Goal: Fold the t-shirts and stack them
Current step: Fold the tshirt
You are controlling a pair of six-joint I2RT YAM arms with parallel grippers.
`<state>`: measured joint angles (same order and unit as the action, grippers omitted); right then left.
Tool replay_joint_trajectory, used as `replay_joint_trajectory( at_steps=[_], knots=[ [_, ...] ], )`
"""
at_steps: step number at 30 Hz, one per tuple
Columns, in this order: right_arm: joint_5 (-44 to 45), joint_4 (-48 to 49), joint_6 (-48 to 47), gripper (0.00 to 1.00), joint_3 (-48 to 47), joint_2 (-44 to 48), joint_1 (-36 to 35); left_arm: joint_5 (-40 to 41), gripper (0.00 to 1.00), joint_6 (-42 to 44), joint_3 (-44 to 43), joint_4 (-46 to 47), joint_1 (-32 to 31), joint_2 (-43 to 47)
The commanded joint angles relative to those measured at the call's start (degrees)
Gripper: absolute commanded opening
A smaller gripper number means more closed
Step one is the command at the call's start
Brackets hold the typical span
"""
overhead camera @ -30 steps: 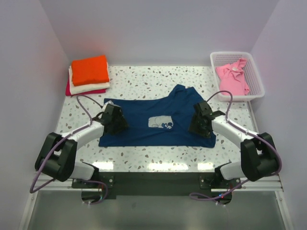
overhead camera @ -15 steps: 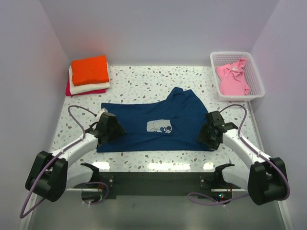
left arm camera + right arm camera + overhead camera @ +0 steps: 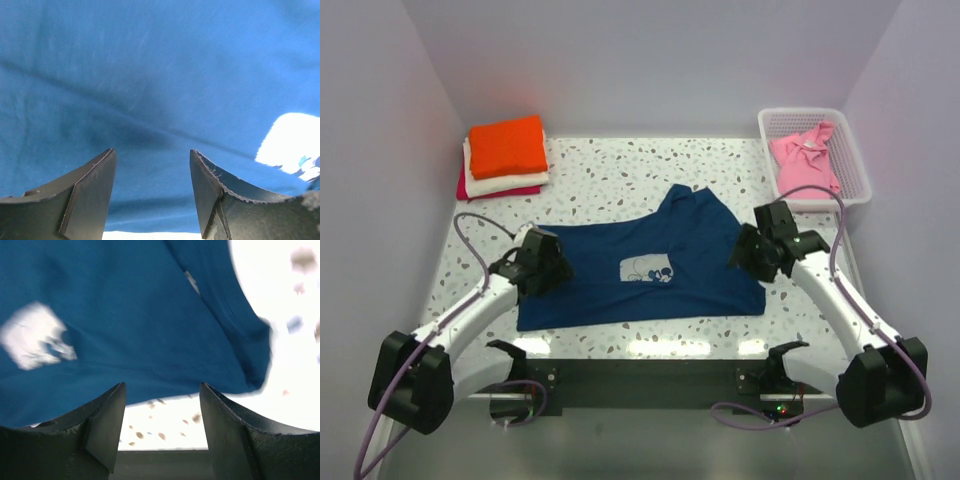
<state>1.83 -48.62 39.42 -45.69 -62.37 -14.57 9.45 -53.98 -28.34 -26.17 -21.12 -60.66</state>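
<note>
Both jaws open at the navy t-shirt [image 3: 650,270].
Your left jaws and right jaws stand apart, gripping nothing. The shirt lies spread on the counter [image 3: 620,175] between them, its left part under the left jaws and its right edge just ahead of the right jaws. The folded orange t-shirt [image 3: 507,145] sits well beyond the left jaws.

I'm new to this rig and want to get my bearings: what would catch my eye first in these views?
The navy tee lies spread at mid-table, with the left pincer and right pincer open at its two sides. A folded stack topped by an orange tee sits at the far left; a pink tee lies crumpled in a white basket at the far right.
</note>
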Motion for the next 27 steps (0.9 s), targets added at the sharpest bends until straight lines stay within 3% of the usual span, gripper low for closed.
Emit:
replay_joint_trajectory(
  at_steps=[1,6,10,14,21,27],
  knots=[
    [-1.7,7.6,-6.4,0.64,-10.7,-3.5,-0.1,6.6,0.65,3.0,-12.8,-3.0,1.4,-3.3],
    [-3.2,18.8,-12.5,0.64,-20.3,-15.3,0.0,8.8,0.64,4.3,-23.0,-4.1,10.6,-14.6],
    [-3.0,25.5,-15.8,0.64,-28.6,-23.9,0.1,14.7,0.63,4.7,-32.4,-6.6,13.1,-24.3],
    [-2.4,24.9,-18.3,0.63,-36.8,-32.7,0.4,19.7,0.63,4.1,-38.4,-8.6,14.8,-33.2],
    [-4.0,26.2,-20.6,0.61,-43.2,-42.3,0.5,19.4,0.61,4.8,-45.7,-9.9,17.5,-46.5],
    [-5.3,26.5,-22.4,0.62,-46.4,-49.1,0.6,18.0,0.60,4.7,-48.6,-9.5,18.4,-50.6]
  ],
)
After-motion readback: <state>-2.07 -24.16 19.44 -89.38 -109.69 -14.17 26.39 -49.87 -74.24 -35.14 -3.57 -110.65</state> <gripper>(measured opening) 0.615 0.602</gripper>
